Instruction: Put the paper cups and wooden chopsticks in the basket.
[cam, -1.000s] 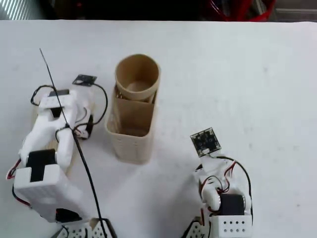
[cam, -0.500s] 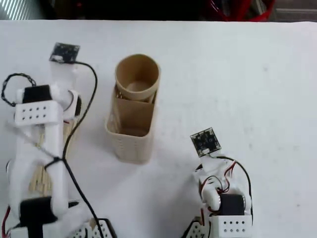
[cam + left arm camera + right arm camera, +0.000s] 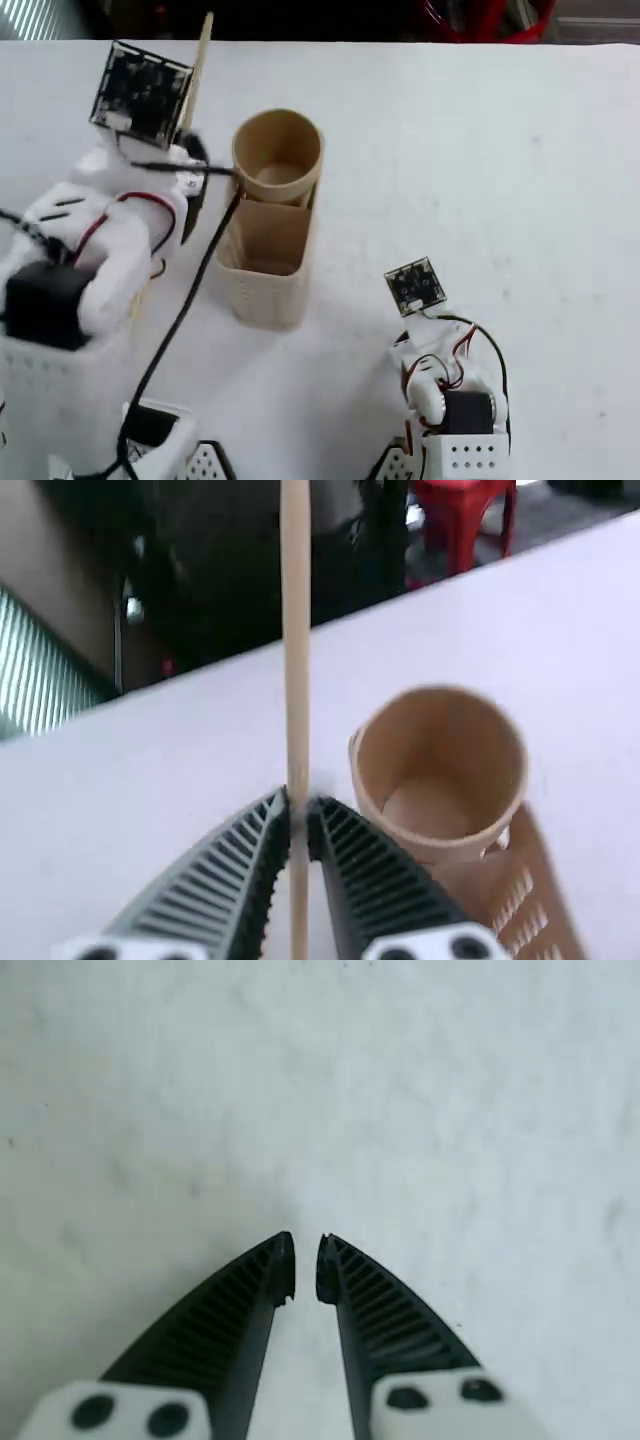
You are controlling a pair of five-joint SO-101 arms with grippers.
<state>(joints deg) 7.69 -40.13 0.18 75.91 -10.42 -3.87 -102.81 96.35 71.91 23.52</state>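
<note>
High view: my left arm (image 3: 95, 260) is raised over the left side of the table (image 3: 500, 150), with a wooden chopstick (image 3: 201, 50) sticking out past its wrist board and pointing away from me. The basket (image 3: 262, 290) stands just beside that arm, and the paper cup (image 3: 280, 178) already sits upright in its far end, mouth open, so I judge the cup step done and the near end of the basket is what's free for the stick. My right arm (image 3: 450, 410) is folded low at the near edge, well apart from the basket (parked out of the way, I'd guess, so the left has room). Left wrist view: my left gripper (image 3: 298, 815) is clamped on the chopstick (image 3: 294, 630), jaws pinching it partway along so that most of the length runs out ahead of the tips; probably gripped there to lift it clear of the table. The cup (image 3: 440, 770) and the basket wall (image 3: 530, 900) lie close beside the tips, off to one side, not yet under the stick. Next I'd swing over the basket and tip the stick in before letting go; a long overhang like this could catch the cup rim. Right wrist view: my right gripper (image 3: 305, 1260) is closed to a thin slit, holding nothing, over bare table (image 3: 450, 1110).
</note>
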